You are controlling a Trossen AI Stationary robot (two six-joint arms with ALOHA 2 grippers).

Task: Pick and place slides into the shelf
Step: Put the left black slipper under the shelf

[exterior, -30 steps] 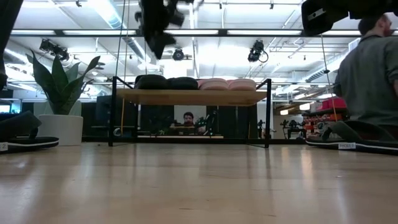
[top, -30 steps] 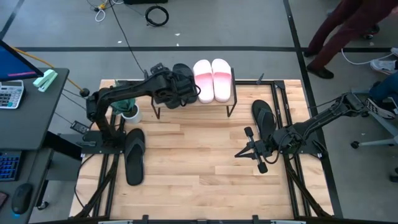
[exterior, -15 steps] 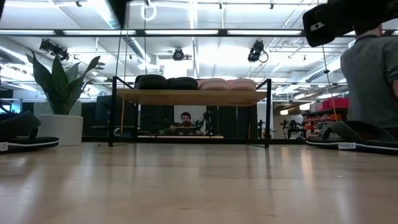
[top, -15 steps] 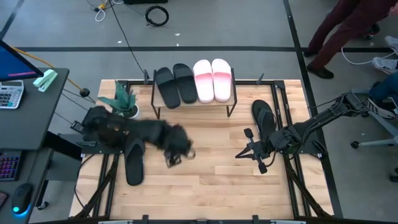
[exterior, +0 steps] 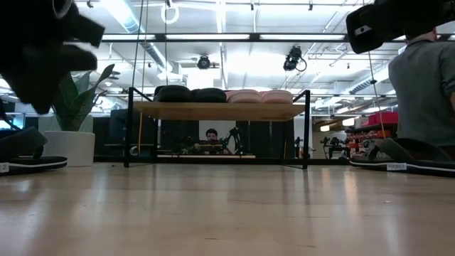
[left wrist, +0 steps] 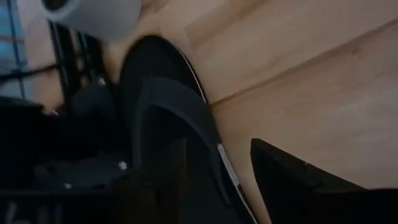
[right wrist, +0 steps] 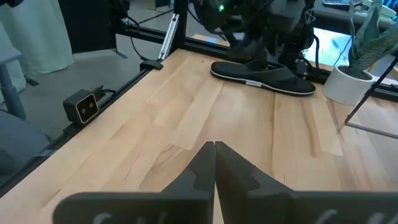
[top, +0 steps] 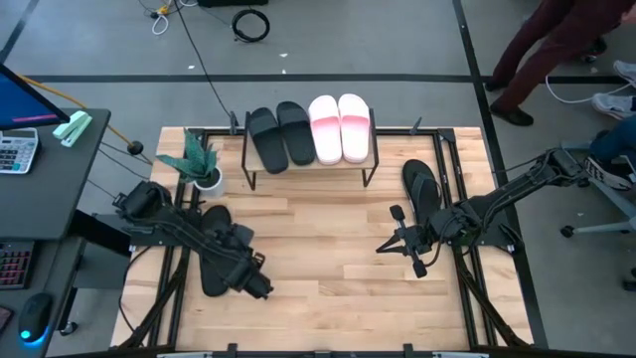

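The shelf (top: 370, 159) stands at the table's far middle and carries two black slides (top: 278, 134) and two pale pink slides (top: 340, 127), soles down on its top board. A third black slide (top: 213, 249) lies flat near the table's left edge, and a fourth (top: 421, 189) lies on the right. My left gripper (top: 252, 282) is open and hangs low over the near end of the left slide (left wrist: 168, 118), which runs between and beyond its fingers (left wrist: 292, 180). My right gripper (right wrist: 214, 146) is shut and waits over bare wood (top: 397, 244) near the right slide.
A potted plant (top: 204, 169) in a white pot stands left of the shelf, just beyond the left slide. Black frame rails run along both table sides. Bare wood lies between the two arms. A person (exterior: 423, 92) is beyond the right edge.
My left arm has swung away from the shelf, toward the table's near-left corner, and dropped low over the black slide lying there. The two black slides it hovered over stay on the shelf board.
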